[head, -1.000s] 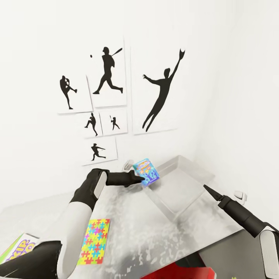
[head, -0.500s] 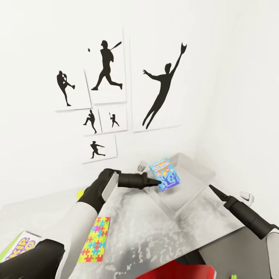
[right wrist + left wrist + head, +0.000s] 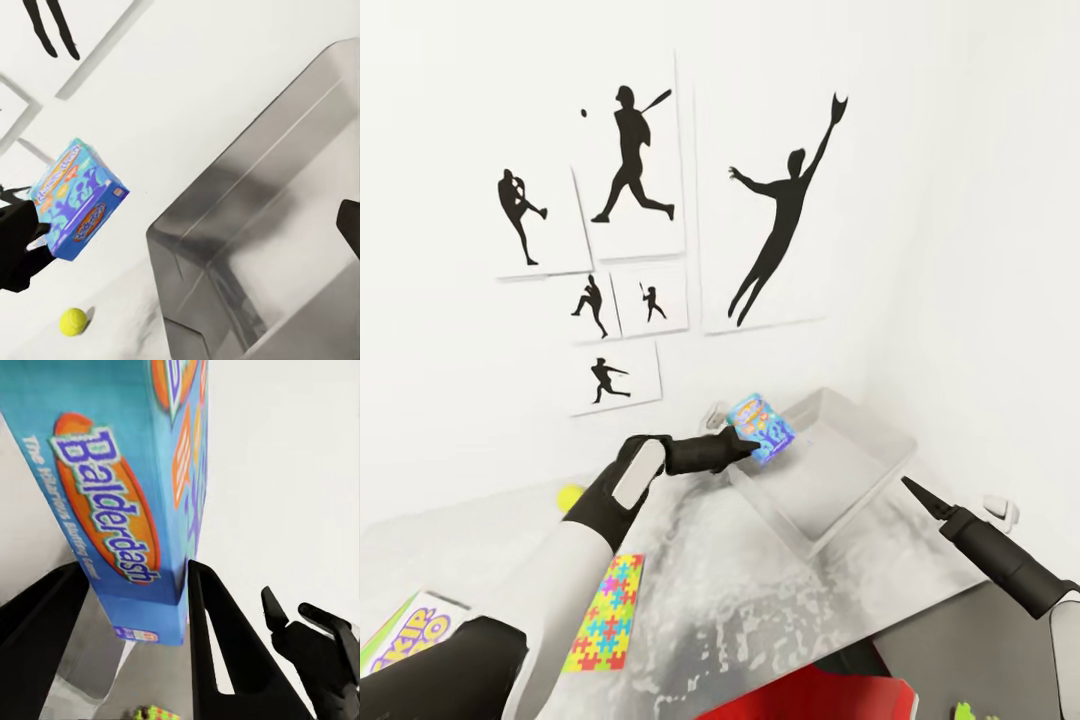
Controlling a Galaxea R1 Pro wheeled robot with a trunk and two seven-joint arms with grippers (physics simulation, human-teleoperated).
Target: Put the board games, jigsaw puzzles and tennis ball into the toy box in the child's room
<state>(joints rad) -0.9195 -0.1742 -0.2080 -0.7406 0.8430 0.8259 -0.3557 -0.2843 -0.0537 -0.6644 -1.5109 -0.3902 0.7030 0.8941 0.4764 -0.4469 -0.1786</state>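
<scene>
The left gripper (image 3: 748, 447) clamps a blue Balderdash board game (image 3: 762, 428) between its two black fingers (image 3: 214, 637), holding the box tilted in the air at the far-left side of the grey toy box (image 3: 838, 470) on the table (image 3: 760, 590). The tennis ball (image 3: 570, 495) lies on the table behind that arm, and a jigsaw puzzle (image 3: 607, 612) lies flat nearer the robot. The right gripper (image 3: 910, 487) hovers just beyond the toy box's other side, its tip coming to a narrow point; whether it is closed cannot be told.
</scene>
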